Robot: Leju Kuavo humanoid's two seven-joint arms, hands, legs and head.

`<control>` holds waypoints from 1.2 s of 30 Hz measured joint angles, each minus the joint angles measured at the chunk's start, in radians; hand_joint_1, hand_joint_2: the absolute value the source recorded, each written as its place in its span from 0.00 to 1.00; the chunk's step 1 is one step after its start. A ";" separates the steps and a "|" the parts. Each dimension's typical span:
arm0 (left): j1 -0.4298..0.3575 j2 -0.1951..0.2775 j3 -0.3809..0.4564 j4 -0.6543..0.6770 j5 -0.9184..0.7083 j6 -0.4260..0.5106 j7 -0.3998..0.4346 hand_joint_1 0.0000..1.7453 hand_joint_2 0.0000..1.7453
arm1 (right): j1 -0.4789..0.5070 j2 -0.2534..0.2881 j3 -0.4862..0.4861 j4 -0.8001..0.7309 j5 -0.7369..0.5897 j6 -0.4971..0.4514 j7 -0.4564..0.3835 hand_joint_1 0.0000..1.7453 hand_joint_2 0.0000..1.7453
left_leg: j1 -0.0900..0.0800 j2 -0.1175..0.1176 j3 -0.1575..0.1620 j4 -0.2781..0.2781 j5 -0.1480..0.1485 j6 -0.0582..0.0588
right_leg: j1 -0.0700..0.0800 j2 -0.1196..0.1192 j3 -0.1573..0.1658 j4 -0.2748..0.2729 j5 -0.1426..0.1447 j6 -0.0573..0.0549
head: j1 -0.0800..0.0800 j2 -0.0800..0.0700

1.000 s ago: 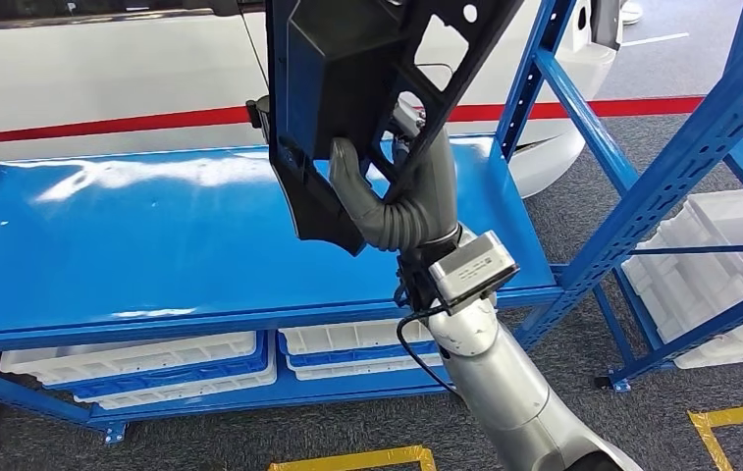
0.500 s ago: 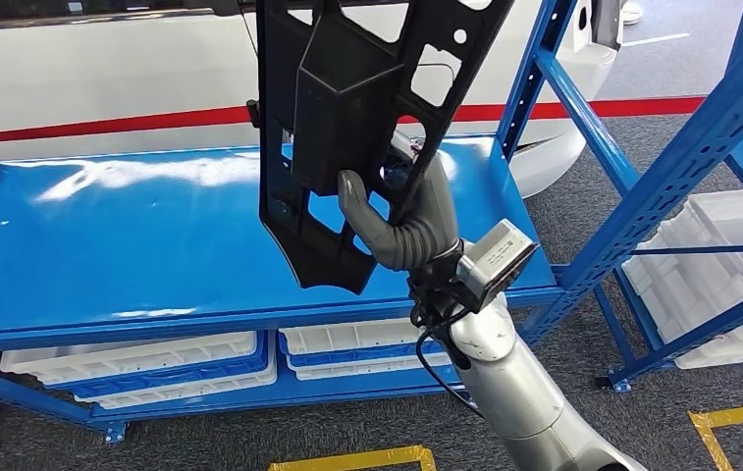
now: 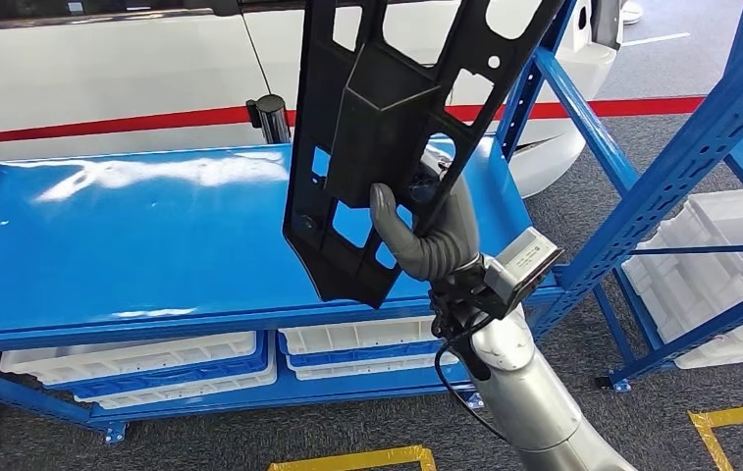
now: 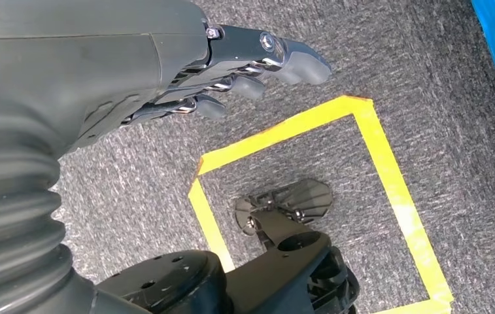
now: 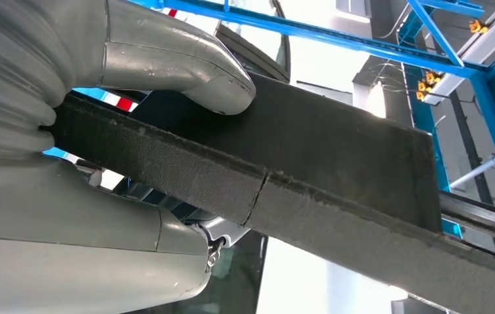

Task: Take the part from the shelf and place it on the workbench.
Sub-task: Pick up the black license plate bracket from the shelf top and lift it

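A large black plastic part with cut-out openings hangs upright above the right half of the blue shelf. My right hand grips its lower right edge, thumb on the near face. In the right wrist view the thumb presses on the part's thick black edge, with the fingers wrapped under it. My left hand hangs over the grey carpet with its fingers held straight and nothing in it.
White trays lie on the lower shelf level. A second blue rack with white trays stands to the right. A white car body is behind the shelf. Yellow floor tape marks the carpet.
My right hand has carried the part to the right and slightly down, and turned it so its flat face shows more. A black post behind the shelf is now uncovered.
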 joint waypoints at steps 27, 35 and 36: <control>-0.001 0.004 0.013 0.001 0.000 -0.006 -0.006 0.00 1.00 | 0.036 -0.030 -0.015 -0.046 -0.014 0.028 -0.014 1.00 1.00 | 0.010 0.001 -0.029 -0.007 0.042 -0.010 | -0.014 0.005 -0.004 0.011 -0.006 0.024 | 0.003 0.000; 0.001 0.004 0.019 0.002 0.000 -0.008 -0.006 0.00 1.00 | 0.039 -0.032 -0.016 -0.048 -0.015 0.029 -0.014 1.00 1.00 | 0.024 0.005 -0.139 0.295 -0.137 -0.050 | -0.017 -0.001 -0.034 0.011 0.031 -0.024 | 0.001 0.000; 0.001 0.004 0.019 0.002 0.000 -0.008 -0.006 0.00 1.00 | 0.040 -0.032 -0.016 -0.048 -0.016 0.029 -0.014 1.00 1.00 | 0.024 0.006 -0.126 0.295 -0.134 -0.051 | -0.017 -0.002 -0.038 0.012 0.034 -0.023 | 0.001 0.000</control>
